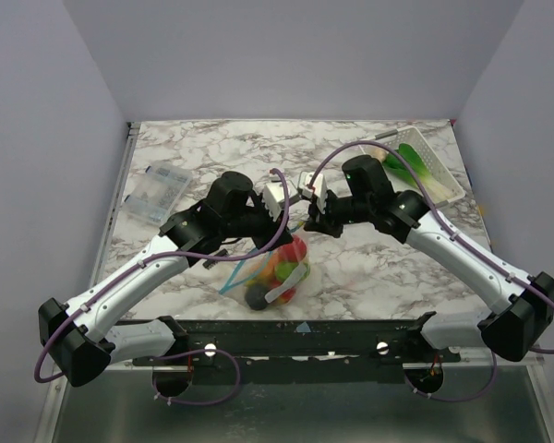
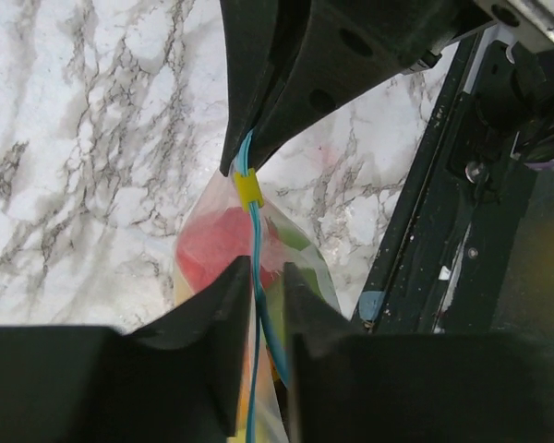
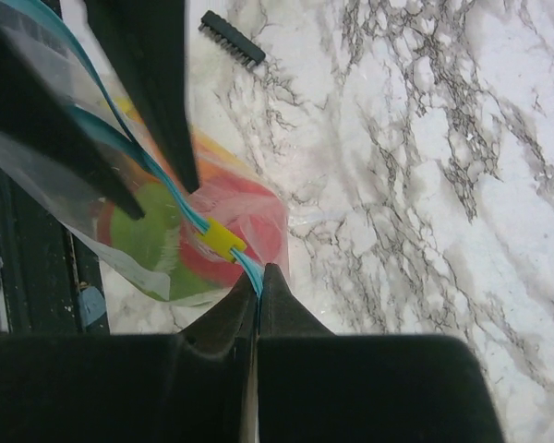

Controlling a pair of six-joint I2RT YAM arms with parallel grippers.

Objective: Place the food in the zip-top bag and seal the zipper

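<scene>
Ahead of your right pincer (image 3: 258, 275) the bag (image 3: 74, 242) is clear, glossy film, creased and limp. Its zipper (image 3: 166, 194) is a smooth teal plastic strip, and the clip (image 3: 223, 240) on it, just off the pincer's tips, is yellow plastic. Your fingers (image 3: 351, 388) look like matt black plastic. The food (image 3: 152, 242) below the pincer seems smooth, bright plastic, and the table (image 3: 425, 185) under it all is smooth and marble-veined

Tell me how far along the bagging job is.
Done: food sits inside the bag. In hand: the right end effector pinches the zipper beside its yellow slider, and the left end effector straddles it loosely. Remaining: closing it; the zipper looks parted past the slider.
</scene>
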